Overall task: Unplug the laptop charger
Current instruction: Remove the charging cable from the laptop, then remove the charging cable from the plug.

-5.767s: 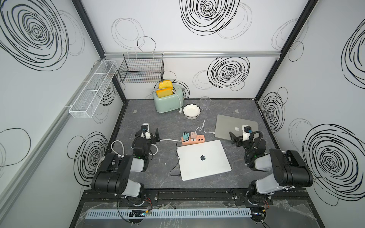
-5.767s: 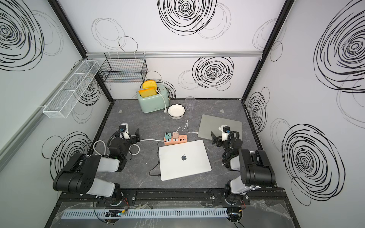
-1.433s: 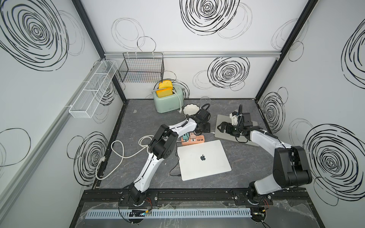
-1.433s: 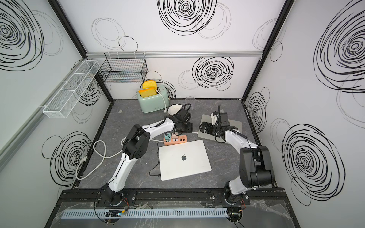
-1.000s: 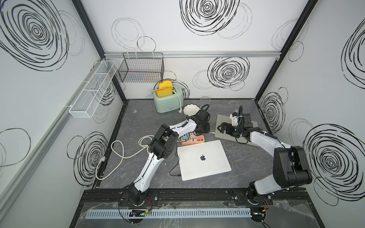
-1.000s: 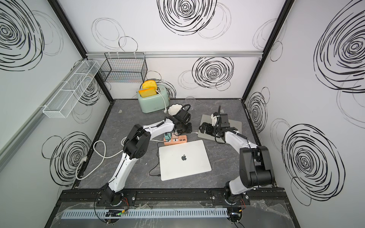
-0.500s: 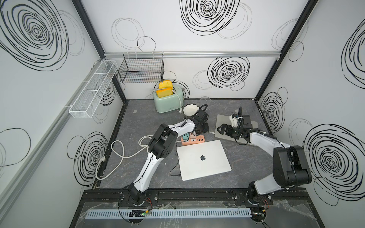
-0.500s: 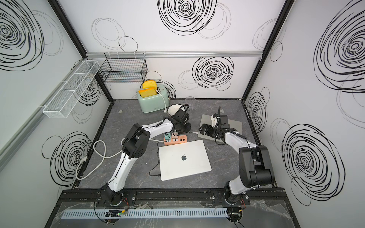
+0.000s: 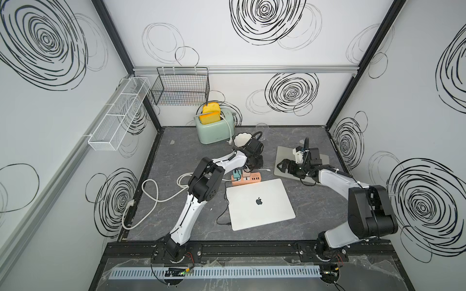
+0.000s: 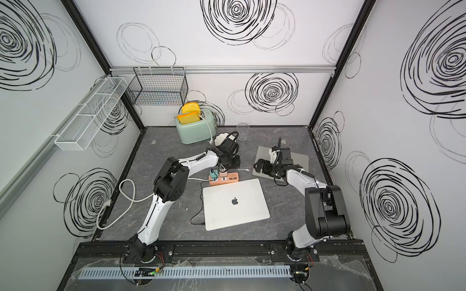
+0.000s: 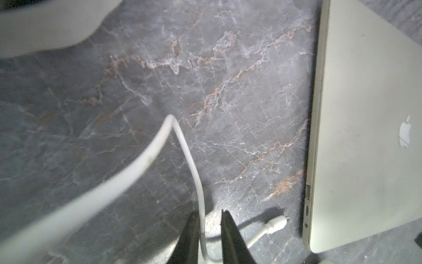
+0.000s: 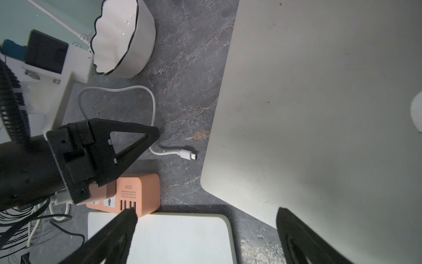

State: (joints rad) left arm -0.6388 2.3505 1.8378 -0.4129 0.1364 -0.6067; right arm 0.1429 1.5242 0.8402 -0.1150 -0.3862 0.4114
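The charger's plug lies loose on the table, out of its port and just beside the edge of the grey laptop. Its white cable runs between the fingers of the left gripper, which stand slightly apart and do not pinch it. The best move is to widen them and lift straight up, so the cable cannot snag and tug the power strip. The right gripper hovers wide open and empty.

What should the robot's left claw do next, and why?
Probably the left claw should open a little wider and lift straight up, off the white charger cable running between its jaws. The cable's plug already lies loose on the table, apart from the grey laptop, so nothing seems left to pull.
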